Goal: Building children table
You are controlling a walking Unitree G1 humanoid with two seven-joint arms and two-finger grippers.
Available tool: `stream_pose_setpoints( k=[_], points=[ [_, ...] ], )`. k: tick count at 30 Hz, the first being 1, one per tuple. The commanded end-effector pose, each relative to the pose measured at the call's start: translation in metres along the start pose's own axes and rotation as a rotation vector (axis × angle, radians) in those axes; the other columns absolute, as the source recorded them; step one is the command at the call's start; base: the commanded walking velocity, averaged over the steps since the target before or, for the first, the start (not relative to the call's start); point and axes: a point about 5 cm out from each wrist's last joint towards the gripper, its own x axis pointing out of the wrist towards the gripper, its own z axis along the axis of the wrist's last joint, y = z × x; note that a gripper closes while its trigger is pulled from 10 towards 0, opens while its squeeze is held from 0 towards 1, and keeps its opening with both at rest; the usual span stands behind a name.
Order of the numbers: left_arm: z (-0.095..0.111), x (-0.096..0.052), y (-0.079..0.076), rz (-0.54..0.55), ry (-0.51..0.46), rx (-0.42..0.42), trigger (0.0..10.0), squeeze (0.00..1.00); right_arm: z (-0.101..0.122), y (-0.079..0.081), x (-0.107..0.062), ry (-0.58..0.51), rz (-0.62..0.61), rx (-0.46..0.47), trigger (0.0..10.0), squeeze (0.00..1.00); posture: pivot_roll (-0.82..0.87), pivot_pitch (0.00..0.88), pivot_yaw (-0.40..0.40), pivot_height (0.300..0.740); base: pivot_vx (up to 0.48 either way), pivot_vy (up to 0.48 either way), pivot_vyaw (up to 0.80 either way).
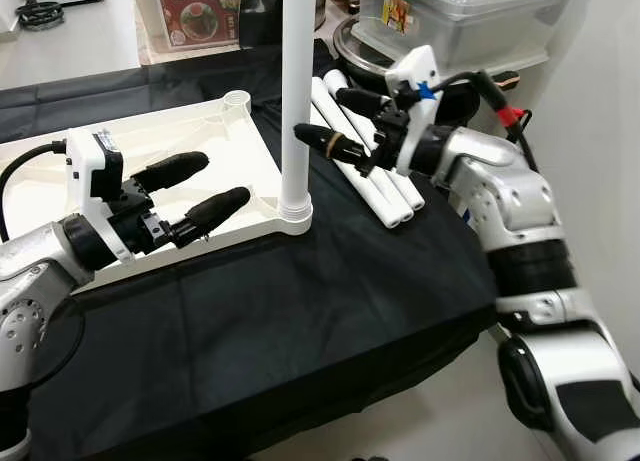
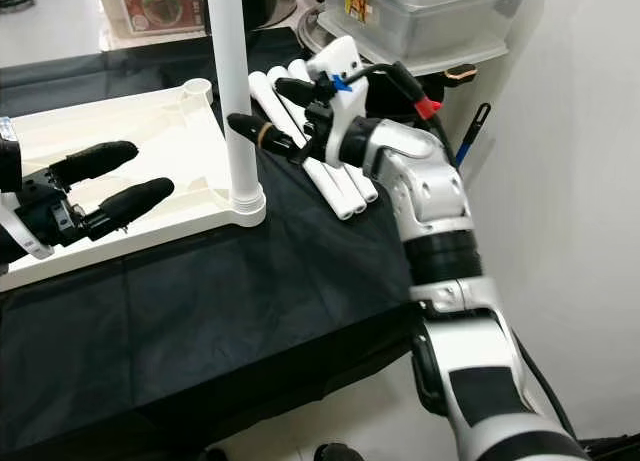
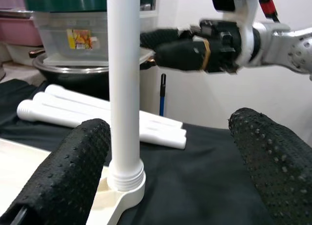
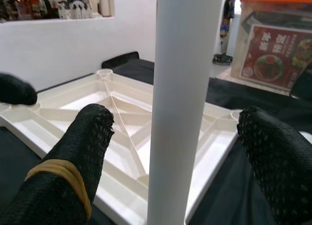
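A white children's tabletop lies upside down on a black cloth. One white leg stands upright in its near right corner socket. Three loose white legs lie side by side on the cloth just to the right. My right gripper is open, its fingertips close to the right side of the upright leg without touching it. Over the tabletop and left of the leg, my left gripper is open and points at the leg's base. In the right wrist view the leg stands between the two fingers.
The far right corner socket holds nothing. Clear plastic bins and a metal pot stand behind the loose legs, and a box with a food picture is further back. A white wall is at the right. The cloth's front edge drops to the floor.
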Motion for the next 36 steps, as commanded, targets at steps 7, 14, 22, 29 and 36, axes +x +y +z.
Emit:
stream_pose_setpoints(
  k=[7, 14, 22, 29, 36],
  points=[
    [0.006, -0.015, -0.005, -0.023, 0.026, 0.025, 10.0, 0.0, -0.013, -0.004, 0.02, -0.035, -0.029, 0.077, 10.0, 0.0, 0.03, 0.175, -0.059, 0.74, 0.0, 0.0, 0.0],
    [0.007, -0.018, -0.009, -0.017, 0.031, 0.028, 10.0, 0.0, -0.013, -0.002, 0.03, -0.047, 0.017, 0.081, 0.0, 0.0, 0.04, 0.184, -0.068, 0.74, 0.0, 0.0, 0.0],
    [0.007, -0.019, -0.01, -0.017, 0.03, 0.025, 10.0, 0.0, -0.011, -0.006, 0.029, 0.0, 0.001, -0.005, 0.0, 0.0, 0.02, 0.189, -0.071, 0.74, 0.0, 0.0, 0.0],
    [0.007, -0.017, -0.01, -0.024, 0.024, 0.025, 10.0, 0.0, -0.013, -0.003, 0.036, 0.062, -0.125, -0.095, 0.0, 0.0, 0.02, 0.185, -0.072, 0.74, 0.0, 0.0, 0.0],
    [0.007, -0.016, -0.011, -0.027, 0.016, 0.023, 10.0, 0.0, -0.025, 0.012, 0.05, 0.087, -0.291, -0.066, 0.0, 0.0, 0.02, 0.18, -0.069, 0.74, 0.0, 0.0, 0.0]
  ],
)
